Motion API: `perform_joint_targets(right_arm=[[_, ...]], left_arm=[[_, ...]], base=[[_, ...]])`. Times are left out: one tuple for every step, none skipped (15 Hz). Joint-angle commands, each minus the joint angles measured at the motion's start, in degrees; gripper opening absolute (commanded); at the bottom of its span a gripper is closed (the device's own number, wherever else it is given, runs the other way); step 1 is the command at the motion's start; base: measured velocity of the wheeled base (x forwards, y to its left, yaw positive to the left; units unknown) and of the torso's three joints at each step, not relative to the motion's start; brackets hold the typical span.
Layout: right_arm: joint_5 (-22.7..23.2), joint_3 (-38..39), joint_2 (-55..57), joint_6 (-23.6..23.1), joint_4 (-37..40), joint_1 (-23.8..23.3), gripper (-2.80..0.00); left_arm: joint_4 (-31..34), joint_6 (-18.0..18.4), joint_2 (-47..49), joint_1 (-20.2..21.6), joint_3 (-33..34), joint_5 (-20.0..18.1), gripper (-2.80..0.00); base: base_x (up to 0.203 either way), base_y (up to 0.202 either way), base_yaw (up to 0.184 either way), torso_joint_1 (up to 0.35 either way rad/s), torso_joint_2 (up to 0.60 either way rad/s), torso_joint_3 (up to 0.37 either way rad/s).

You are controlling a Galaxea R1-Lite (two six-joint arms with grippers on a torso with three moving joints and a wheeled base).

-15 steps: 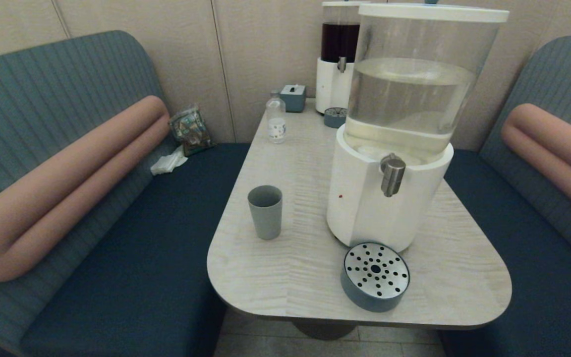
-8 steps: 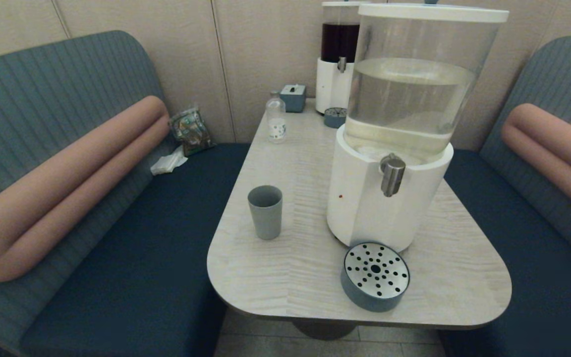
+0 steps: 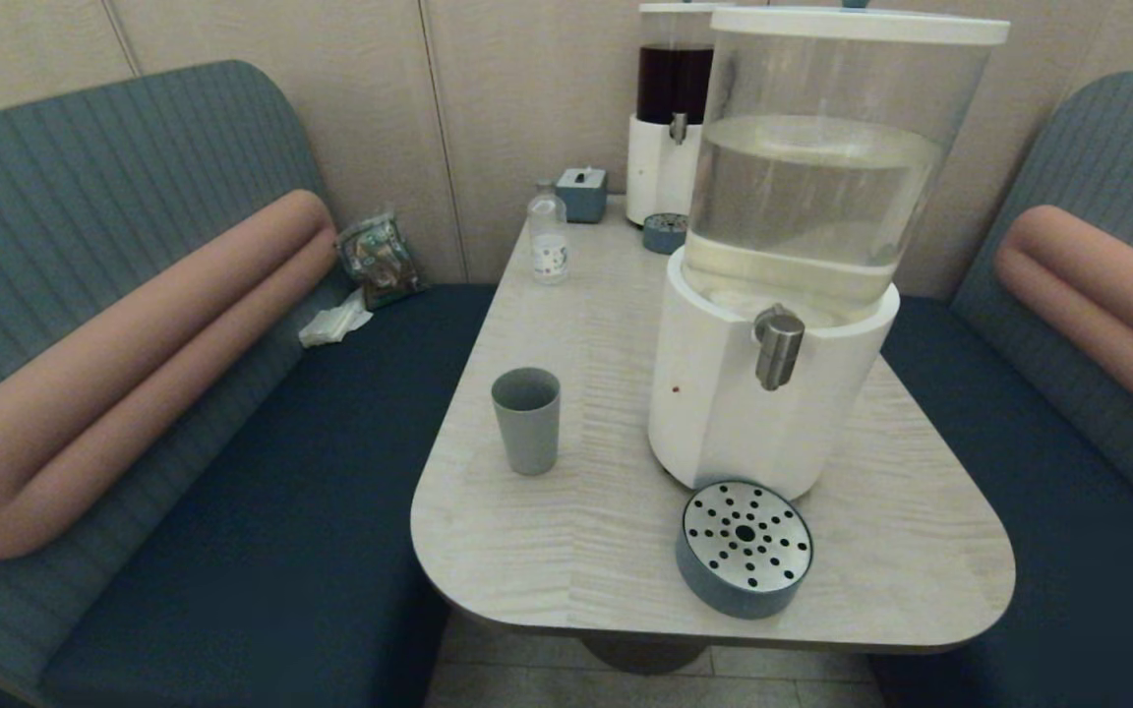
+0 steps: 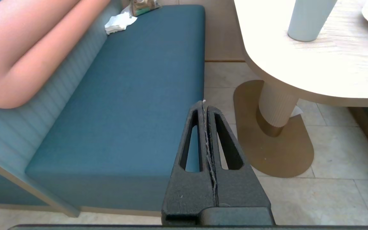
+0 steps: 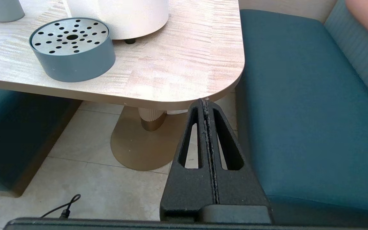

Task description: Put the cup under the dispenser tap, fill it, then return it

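Nothing's been grabbed yet. The plain matte grey-blue tumbler cup stands upright on the pale wood-grain desk, towards its left edge and well apart from the short brushed-steel dispenser tap on the big white-based dispenser with the clear tank. The round grey drip tray with the perforated steel top sits right below that tap, touching or nearly touching the dispenser's base.

Both arms are low, below desk height. The left hand hangs over the floor beside the blue bench seat, fingers pressed together. The right hand is just under the desk's near right corner, also closed, nothing in it.

The left hand looks the natural pick, I'd say: open wide, come in level at the cup's mid-height, squeeze gently since it tapers, then set it centred on the tray.

It's a booth setting: padded benches both sides, tiled floor, a second dispenser with dark-red liquid and a small clear bottle at the far end.
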Motion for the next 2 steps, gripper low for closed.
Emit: perform_joint_targets(right_arm=[[0.1, 0.0, -0.2, 0.0, 0.0, 0.0, -2.80], [0.1, 0.1, -0.2, 0.0, 0.0, 0.0, -2.80]], left_arm=[[-0.1, 0.0, 0.1, 0.0, 0.1, 0.0, -2.80], [0.0, 0.0, 0.1, 0.0, 0.1, 0.0, -2.80]], base=[[0.000, 0.000, 0.000, 0.000, 0.00, 0.000], [0.000, 0.000, 0.000, 0.000, 0.00, 0.000]])
